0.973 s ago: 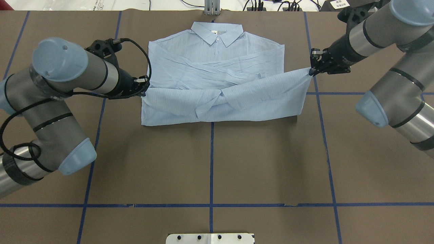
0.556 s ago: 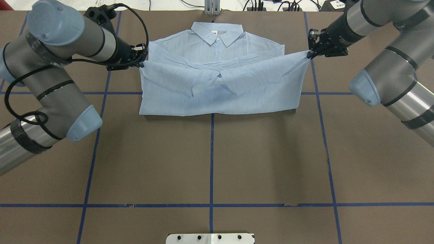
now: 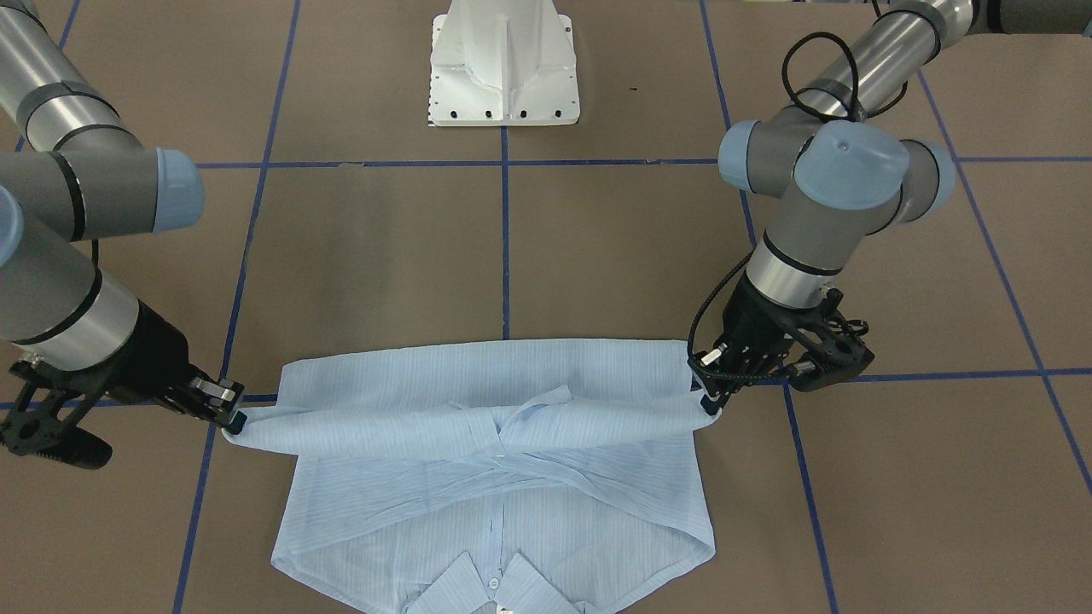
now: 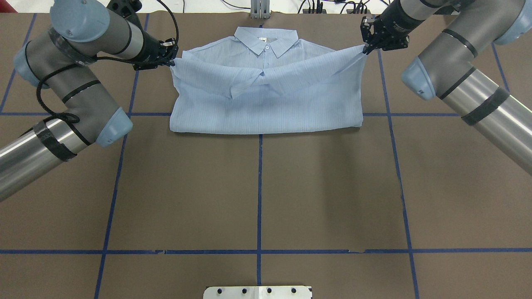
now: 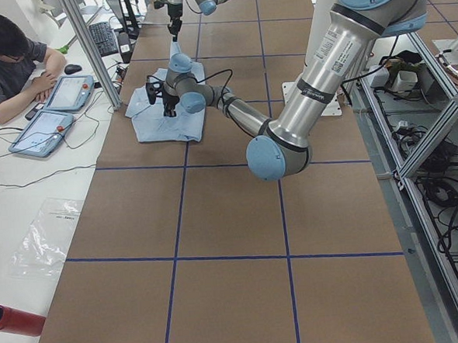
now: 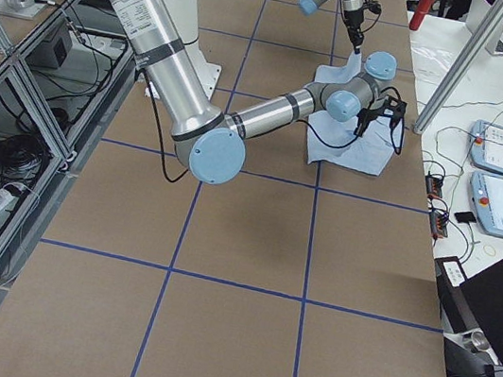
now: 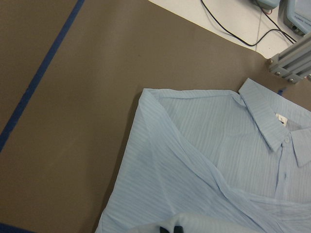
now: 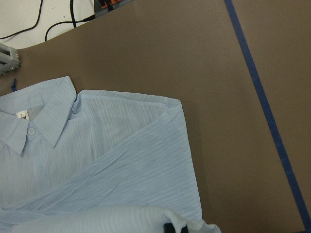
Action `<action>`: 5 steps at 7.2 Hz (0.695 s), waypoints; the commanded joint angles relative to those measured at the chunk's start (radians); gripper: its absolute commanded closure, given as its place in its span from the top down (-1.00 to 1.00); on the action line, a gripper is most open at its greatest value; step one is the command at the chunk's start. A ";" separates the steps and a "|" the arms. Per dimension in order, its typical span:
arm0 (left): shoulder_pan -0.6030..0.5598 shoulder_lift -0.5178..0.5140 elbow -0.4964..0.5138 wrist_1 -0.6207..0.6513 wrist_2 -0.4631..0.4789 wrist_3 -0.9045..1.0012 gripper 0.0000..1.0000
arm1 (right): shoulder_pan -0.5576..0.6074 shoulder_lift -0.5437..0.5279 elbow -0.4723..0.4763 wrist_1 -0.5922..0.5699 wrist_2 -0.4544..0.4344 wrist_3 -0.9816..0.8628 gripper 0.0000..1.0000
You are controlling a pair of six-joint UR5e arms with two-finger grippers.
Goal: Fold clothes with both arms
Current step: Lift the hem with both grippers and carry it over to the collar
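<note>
Brown paper covers the table (image 4: 257, 187), marked off by blue tape lines (image 4: 259, 199). The shirt (image 4: 266, 108) sits on the half far from the robot, its collar (image 4: 266, 41) pointing away from the base and its sleeves crossed over the chest.

I have both tools on it. The left gripper (image 4: 171, 61) is pinched closed on one hem corner and the right gripper (image 4: 366, 49) on the other. The lower half of the shirt is doubled up over the body, with its crease (image 4: 266, 131) on the side nearest the robot.

The hem (image 3: 367, 424) hangs stretched between the two pinches, raised off the layer beneath. It runs across the table, roughly parallel to the shoulder line. Each gripper sits just outside its own shoulder corner, and the collar lies beyond the held edge, further from the robot.

That gap between hem and collar is what I'd judge the next move by. The edge needs to come down along the shoulders, short of the collar. From overhead the right gripper looks slightly further forward than the left, so the hem may land a little skewed.

The wrist cameras show only dark fingertips at the frame bottom under bunched cloth, so I can't tell how deep either bite is.
</note>
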 commanded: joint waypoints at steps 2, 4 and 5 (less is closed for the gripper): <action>-0.003 -0.031 0.106 -0.091 0.000 -0.004 -1.00 | -0.001 0.130 -0.172 0.007 -0.007 -0.007 -1.00; -0.009 -0.042 0.186 -0.166 0.002 -0.004 -1.00 | -0.002 0.147 -0.278 0.113 -0.021 -0.007 -1.00; -0.019 -0.071 0.227 -0.168 0.002 -0.004 -1.00 | -0.002 0.152 -0.301 0.115 -0.025 -0.008 -1.00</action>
